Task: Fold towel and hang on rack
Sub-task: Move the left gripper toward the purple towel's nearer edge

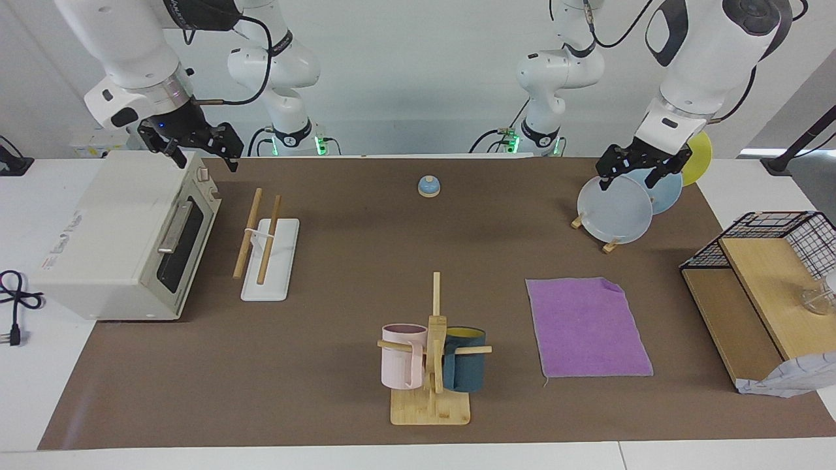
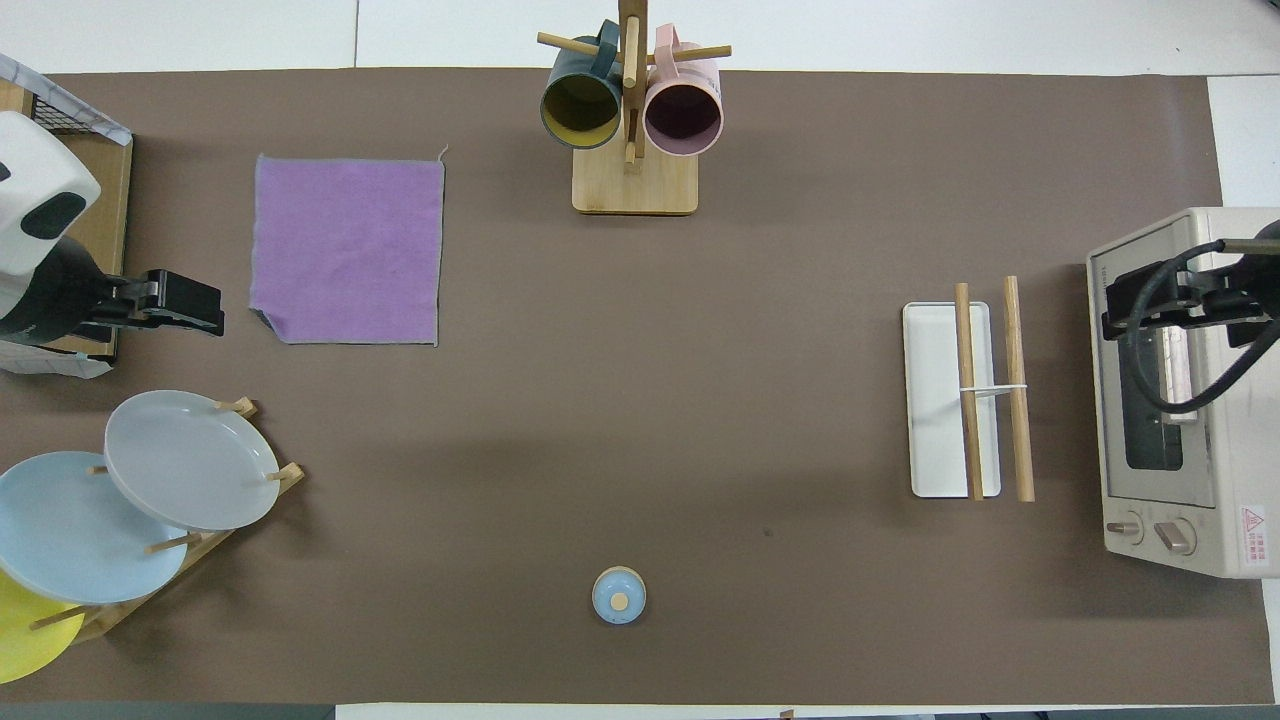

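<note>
Nothing of the job looks started. The towel (image 1: 588, 328) lies spread flat on the table (image 1: 339, 405), purple face up, toward the left arm's end, with one corner nearest the robots turned over a little so the dark underside shows. It is farther from the robots than the stand of plates (image 1: 617, 209) and sits beside the mug tree (image 1: 434, 352). No fold has been made in it.

The rack (image 1: 268, 248), two wooden rods on a white base, stands bare well apart from the towel, toward the right arm's end, just in front of the small oven (image 1: 124, 235). Nothing hangs on it.

The left hand (image 1: 643, 171) hangs in the air just beyond the plates, fingers spread wide, holding nothing. The right hand (image 1: 192, 145) hovers over the top of the oven, likewise wide open and empty.

So the whole task is left, as I judge it: gripping the towel, folding it over, carrying it the length of the table and draping it across the rods.
</note>
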`<state>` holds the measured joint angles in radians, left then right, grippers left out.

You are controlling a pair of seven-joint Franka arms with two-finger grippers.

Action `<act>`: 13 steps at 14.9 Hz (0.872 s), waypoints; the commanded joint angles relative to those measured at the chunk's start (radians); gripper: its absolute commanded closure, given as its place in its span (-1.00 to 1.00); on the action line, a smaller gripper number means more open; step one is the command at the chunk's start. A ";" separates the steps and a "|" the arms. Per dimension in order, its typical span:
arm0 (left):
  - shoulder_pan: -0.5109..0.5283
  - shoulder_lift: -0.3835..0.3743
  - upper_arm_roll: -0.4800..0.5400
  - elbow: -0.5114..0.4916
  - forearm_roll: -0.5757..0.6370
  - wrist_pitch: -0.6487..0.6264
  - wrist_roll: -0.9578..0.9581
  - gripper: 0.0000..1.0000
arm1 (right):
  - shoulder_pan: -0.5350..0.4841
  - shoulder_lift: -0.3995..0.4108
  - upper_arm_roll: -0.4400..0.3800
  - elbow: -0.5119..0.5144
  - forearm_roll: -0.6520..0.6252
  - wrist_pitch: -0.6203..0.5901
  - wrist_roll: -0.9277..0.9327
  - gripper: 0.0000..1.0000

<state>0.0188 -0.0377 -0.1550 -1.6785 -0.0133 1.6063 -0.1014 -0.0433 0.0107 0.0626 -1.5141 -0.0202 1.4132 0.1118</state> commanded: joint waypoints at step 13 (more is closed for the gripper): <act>0.058 -0.048 0.006 -0.127 -0.007 0.093 -0.017 -1.00 | -0.009 -0.012 0.009 -0.011 0.017 0.006 -0.012 -1.00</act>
<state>0.0435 -0.0495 -0.1502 -1.7019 -0.0132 1.6084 -0.1157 -0.0431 0.0106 0.0636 -1.5141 -0.0202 1.4132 0.1118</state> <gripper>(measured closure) 0.000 0.000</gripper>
